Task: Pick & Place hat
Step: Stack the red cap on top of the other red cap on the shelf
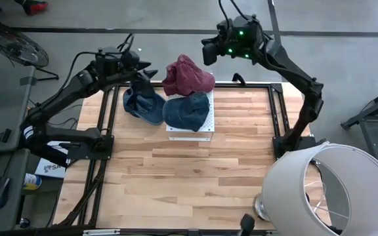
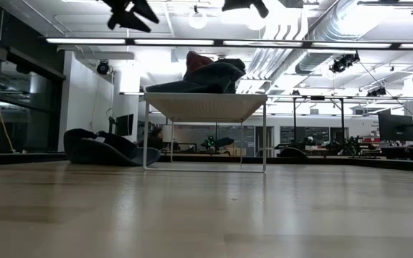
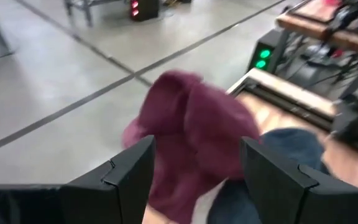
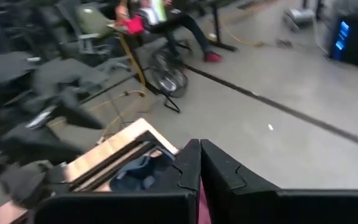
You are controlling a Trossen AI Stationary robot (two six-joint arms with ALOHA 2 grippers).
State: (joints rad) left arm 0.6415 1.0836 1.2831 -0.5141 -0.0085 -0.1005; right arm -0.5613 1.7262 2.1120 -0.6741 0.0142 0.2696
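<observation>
- A wooden counter (image 1: 189,170) stands between two dark robot arms, seen from above.
- A small white stand (image 1: 190,128) sits near the counter's far edge, with a blue hat (image 1: 188,110) lying on it.
- A red hat (image 1: 188,75) is piled just behind the blue hat, at the stand's far edge, overhanging the counter's rim.
- Another blue hat (image 1: 143,103) lies on the counter, touching the stand's left side.
- The left gripper (image 1: 142,70) hovers above the far-left part of the counter, jaws released and holding nothing; from its wrist, the red hat shows between the two fingers (image 3: 129,177), farther off.
- The right gripper (image 1: 209,51) hangs beyond the counter's far edge, right of the red hat, jaws clenched and empty.
- A white lampshade (image 1: 336,190) stands at the near-right corner.
</observation>
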